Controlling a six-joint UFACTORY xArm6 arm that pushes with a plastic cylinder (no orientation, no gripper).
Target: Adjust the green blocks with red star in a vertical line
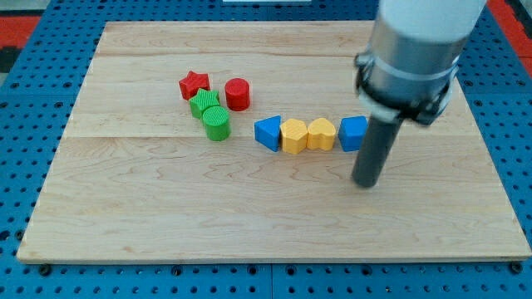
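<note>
A red star (193, 84) lies at the upper left of the wooden board (166, 216). A green block (203, 103) touches it just below and to the right. A green cylinder (216, 123) sits right below that block, touching it. The three run in a slanted line down to the view's right. My tip (366, 183) rests on the board far to the right of them, just below the blue cube (353, 133).
A red cylinder (238, 94) stands right of the green block. A row of a blue triangle (268, 133), a yellow hexagon (293, 136), a yellow heart (321, 134) and the blue cube crosses the middle. Blue pegboard (33, 124) surrounds the board.
</note>
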